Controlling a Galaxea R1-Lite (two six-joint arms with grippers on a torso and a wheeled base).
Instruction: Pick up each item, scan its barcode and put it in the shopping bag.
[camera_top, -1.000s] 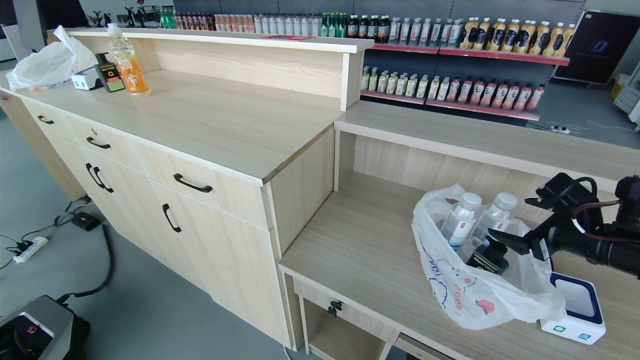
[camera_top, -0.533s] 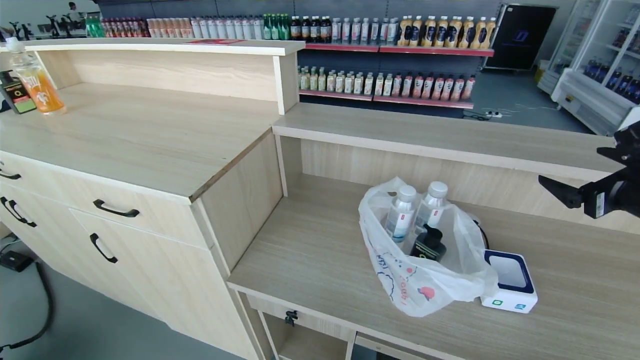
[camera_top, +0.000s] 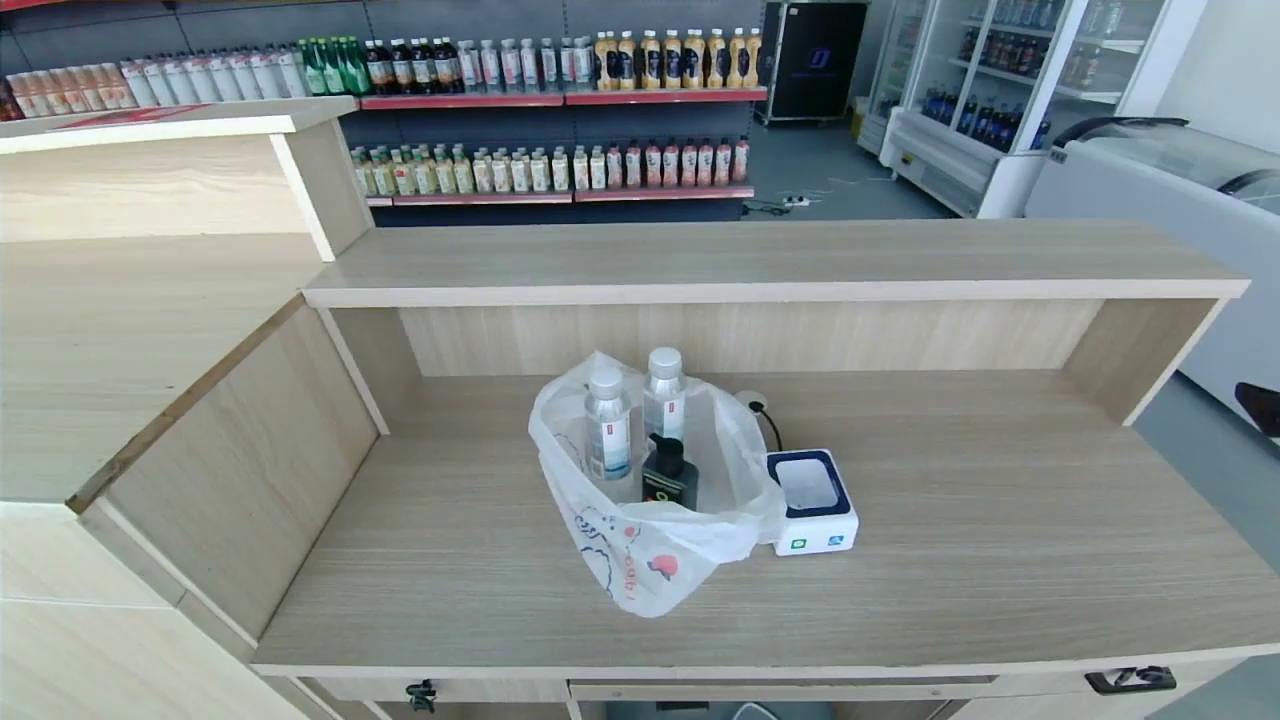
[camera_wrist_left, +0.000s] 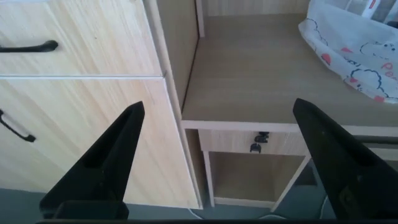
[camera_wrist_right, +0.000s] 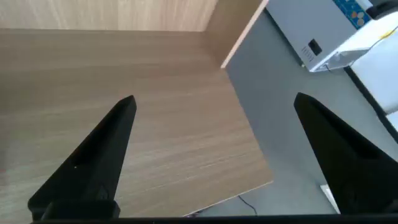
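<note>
A wooden counter (camera_top: 1000, 540) fronts red shelves (camera_top: 560, 98) of bottled drinks, glass-door coolers (camera_top: 985, 110) to the right.

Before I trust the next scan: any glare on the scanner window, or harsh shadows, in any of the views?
Head view: scanner window pale and evenly lit, no glare spot; only a faint shadow under the shopping bag. Left wrist view: left gripper is a dark silhouette against the bright counter. Right wrist view: right gripper likewise dark.

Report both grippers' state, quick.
The left gripper: open, fingers spread, holding nothing.
The right gripper: open, fingers spread, holding nothing.
</note>
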